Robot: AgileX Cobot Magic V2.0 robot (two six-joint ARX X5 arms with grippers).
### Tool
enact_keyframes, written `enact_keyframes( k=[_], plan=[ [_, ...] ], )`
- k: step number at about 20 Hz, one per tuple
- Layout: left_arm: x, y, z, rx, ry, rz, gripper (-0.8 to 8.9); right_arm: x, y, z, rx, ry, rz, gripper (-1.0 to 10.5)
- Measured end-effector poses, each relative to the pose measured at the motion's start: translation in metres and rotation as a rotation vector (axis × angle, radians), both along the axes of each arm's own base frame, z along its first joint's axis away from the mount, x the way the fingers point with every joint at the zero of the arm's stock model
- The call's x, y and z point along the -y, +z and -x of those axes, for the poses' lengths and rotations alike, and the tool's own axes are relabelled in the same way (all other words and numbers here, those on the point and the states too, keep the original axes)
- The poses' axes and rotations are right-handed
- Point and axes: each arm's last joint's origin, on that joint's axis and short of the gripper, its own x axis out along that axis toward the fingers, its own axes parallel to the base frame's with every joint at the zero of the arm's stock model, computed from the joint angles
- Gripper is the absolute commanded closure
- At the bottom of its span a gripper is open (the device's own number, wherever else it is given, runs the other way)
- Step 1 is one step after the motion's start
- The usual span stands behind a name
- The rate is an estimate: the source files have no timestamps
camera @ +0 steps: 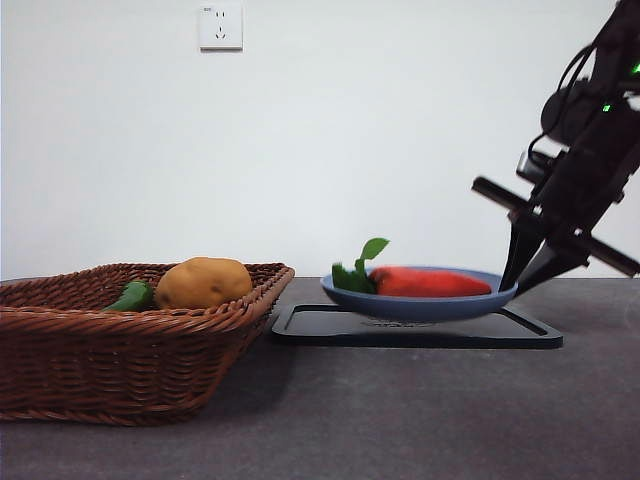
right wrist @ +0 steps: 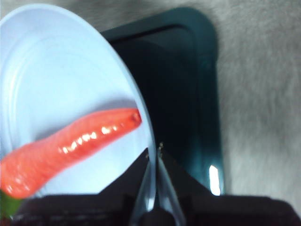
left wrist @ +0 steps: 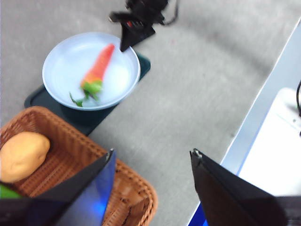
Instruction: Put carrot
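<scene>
The carrot (camera: 430, 283) lies on its side in a blue plate (camera: 420, 305), leaves toward the basket. The plate is over a black tray (camera: 420, 328). My right gripper (camera: 515, 285) comes down from the right and is shut on the plate's rim on the side of the carrot's thin tip. The right wrist view shows the jaws (right wrist: 154, 155) pinching the rim, with the carrot (right wrist: 70, 146) inside the plate (right wrist: 56, 61). My left gripper (left wrist: 153, 151) is open and empty, high above the basket's edge. It looks down on the carrot (left wrist: 99, 70), the plate (left wrist: 66, 61) and the right gripper (left wrist: 127, 44).
A brown wicker basket (camera: 120, 340) stands left of the tray and holds a yellow-brown potato (camera: 203, 282) and a small green pepper (camera: 130, 296). The grey table's edge (left wrist: 254, 108) runs past the left gripper.
</scene>
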Motion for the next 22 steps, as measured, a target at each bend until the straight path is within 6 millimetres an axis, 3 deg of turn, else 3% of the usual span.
enact_keyframes(
  k=[3, 8, 14, 17, 20, 22],
  plan=[
    [0.001, 0.001, -0.001, 0.015, 0.006, 0.012, 5.29, 0.002, -0.008, -0.002, -0.027, -0.006, 0.003, 9.3],
    [0.003, 0.007, -0.004, 0.079, 0.042, 0.052, 5.29, 0.005, -0.008, -0.003, -0.026, -0.012, 0.001, 7.4],
    [0.009, 0.016, -0.011, 0.18, 0.078, 0.121, 5.29, 0.008, -0.002, 0.001, -0.036, -0.015, -0.004, 7.4],
    [0.019, 0.017, -0.027, 0.298, 0.16, 0.103, 5.52, 0.013, 0.033, 0.021, -0.048, -0.015, -0.001, 8.2],
    [0.03, 0.012, -0.055, 0.369, 0.289, 0.088, 8.22, 0.013, 0.07, 0.05, -0.041, 0.05, 0.027, 9.4],
    [0.034, 0.0, -0.076, 0.354, 0.334, 0.053, 8.07, 0.004, 0.095, 0.07, 0.006, 0.119, 0.068, 9.4]
  ],
)
